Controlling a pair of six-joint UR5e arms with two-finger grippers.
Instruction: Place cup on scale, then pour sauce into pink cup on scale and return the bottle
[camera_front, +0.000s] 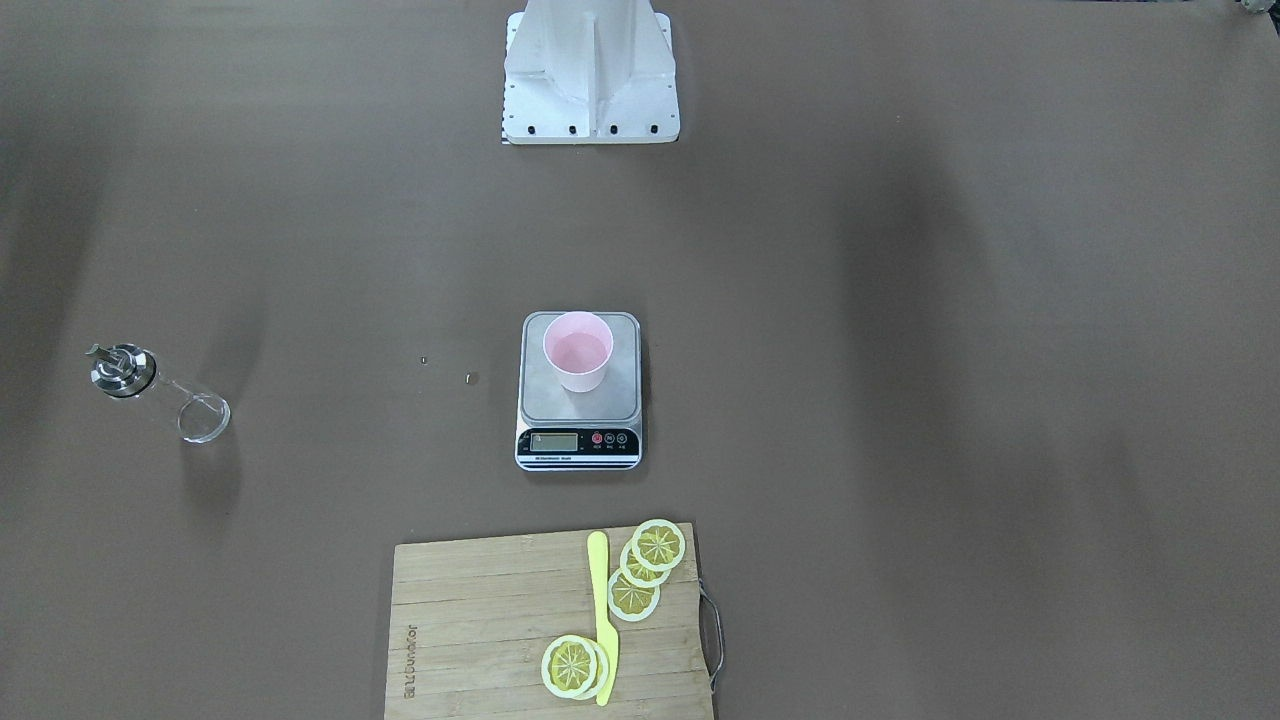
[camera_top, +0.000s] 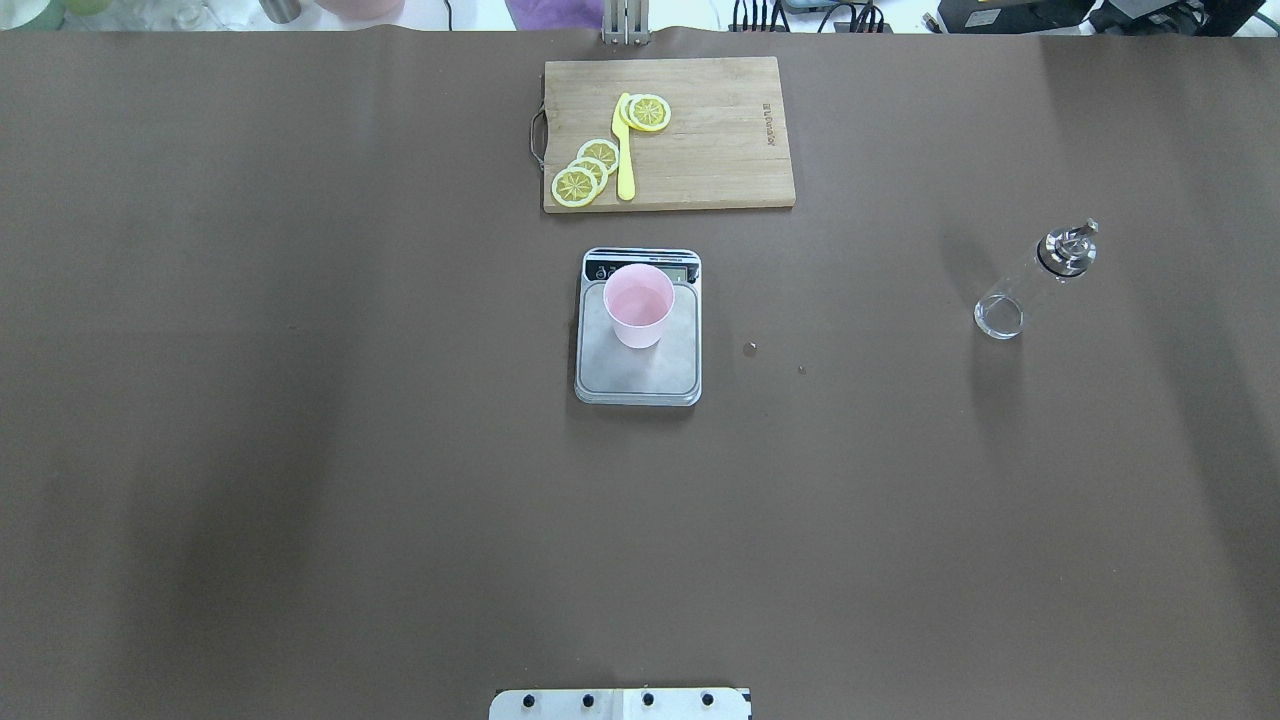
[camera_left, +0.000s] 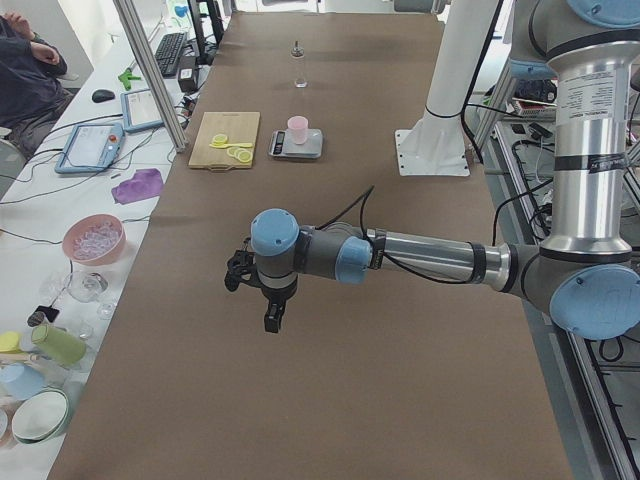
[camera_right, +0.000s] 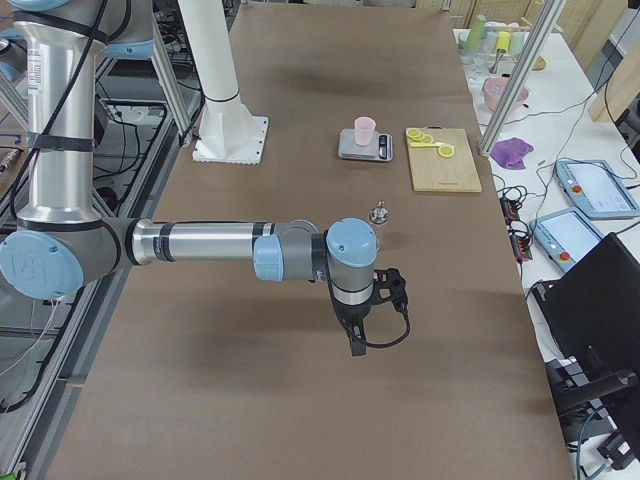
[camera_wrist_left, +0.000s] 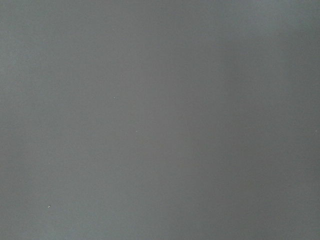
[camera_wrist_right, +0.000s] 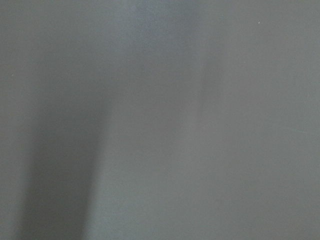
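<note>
The pink cup (camera_front: 578, 350) stands upright on the scale (camera_front: 580, 408) at the table's middle; it also shows in the overhead view (camera_top: 638, 305) on the scale's steel platform (camera_top: 640, 372). The clear glass bottle (camera_front: 150, 390) with its metal cap stands upright on the table far to the robot's right (camera_top: 1035, 280). My left gripper (camera_left: 270, 312) and right gripper (camera_right: 355, 335) show only in the side views, each hanging above bare table far from the scale. I cannot tell whether they are open or shut. Both wrist views show only bare brown table.
A wooden cutting board (camera_top: 720, 150) with lemon slices (camera_top: 585, 172) and a yellow knife (camera_top: 624, 150) lies beyond the scale. Two small specks (camera_top: 750, 348) lie between scale and bottle. The robot's white base (camera_front: 590, 90) stands at the near edge. Bowls and cups (camera_left: 95, 238) crowd a side table.
</note>
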